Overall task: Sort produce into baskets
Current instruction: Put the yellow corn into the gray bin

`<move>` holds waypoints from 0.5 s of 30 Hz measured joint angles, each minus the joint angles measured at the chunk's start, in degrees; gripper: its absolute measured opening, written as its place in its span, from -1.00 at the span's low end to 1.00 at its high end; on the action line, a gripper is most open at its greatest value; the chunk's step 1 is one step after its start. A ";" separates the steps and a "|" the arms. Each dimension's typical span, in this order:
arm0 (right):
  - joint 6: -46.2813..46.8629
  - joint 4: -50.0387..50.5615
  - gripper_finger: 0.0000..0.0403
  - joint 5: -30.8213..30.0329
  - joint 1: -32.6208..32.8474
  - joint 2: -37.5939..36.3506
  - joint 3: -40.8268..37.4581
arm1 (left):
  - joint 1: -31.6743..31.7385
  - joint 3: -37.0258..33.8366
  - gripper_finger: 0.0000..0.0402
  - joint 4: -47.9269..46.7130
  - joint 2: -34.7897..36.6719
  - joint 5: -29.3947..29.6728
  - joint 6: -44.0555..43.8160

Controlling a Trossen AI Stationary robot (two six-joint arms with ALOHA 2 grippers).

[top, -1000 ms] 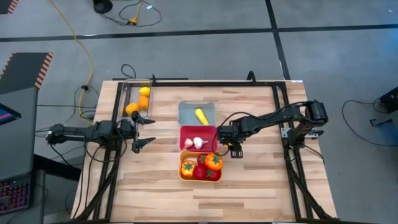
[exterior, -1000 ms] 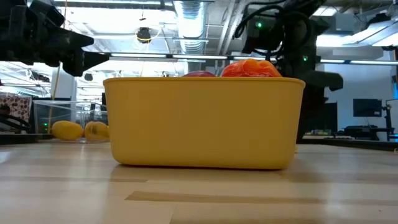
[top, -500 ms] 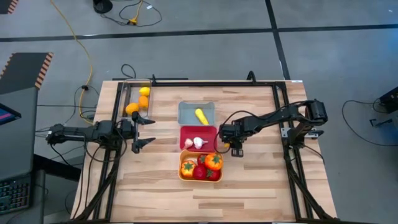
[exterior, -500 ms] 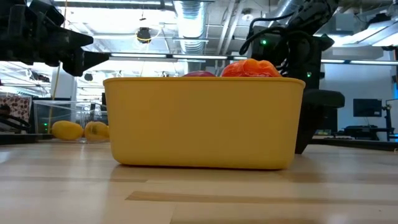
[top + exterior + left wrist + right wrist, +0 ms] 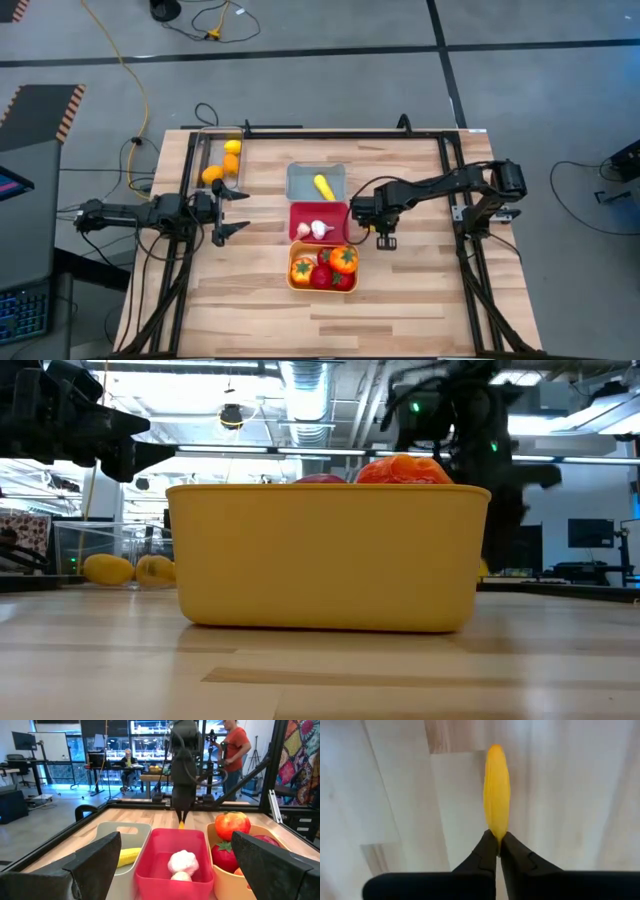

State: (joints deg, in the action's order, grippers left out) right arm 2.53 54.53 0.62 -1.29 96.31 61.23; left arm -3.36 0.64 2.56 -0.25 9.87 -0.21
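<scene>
Readable text: none in any view
Labels on tubs and produce: none legible
Screens in the room behind: too small to read

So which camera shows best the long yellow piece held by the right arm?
The right wrist view: the long yellow piece is in the middle of the frame, pinched at one end by the right end effector. The left wrist view shows only its tip; in the high and low views it is mostly hidden.
</scene>
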 joint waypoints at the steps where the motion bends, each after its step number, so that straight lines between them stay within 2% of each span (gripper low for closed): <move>1: 0.00 2.28 -0.79 -0.45 0.02 0.00 1.66 | 0.00 0.00 0.82 0.01 0.00 0.00 0.00; 6: -0.03 7.51 -0.75 -4.99 -0.42 -0.07 9.55 | 0.00 0.00 0.82 -0.02 0.00 0.00 0.01; 15: 0.01 8.08 -0.74 -16.60 -2.12 -0.17 19.07 | 0.02 0.00 0.82 -0.02 0.00 -0.01 0.03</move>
State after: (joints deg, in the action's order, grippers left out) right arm 2.55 62.62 -15.98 -3.42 96.14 80.30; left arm -3.33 0.64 2.55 -0.25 9.85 -0.19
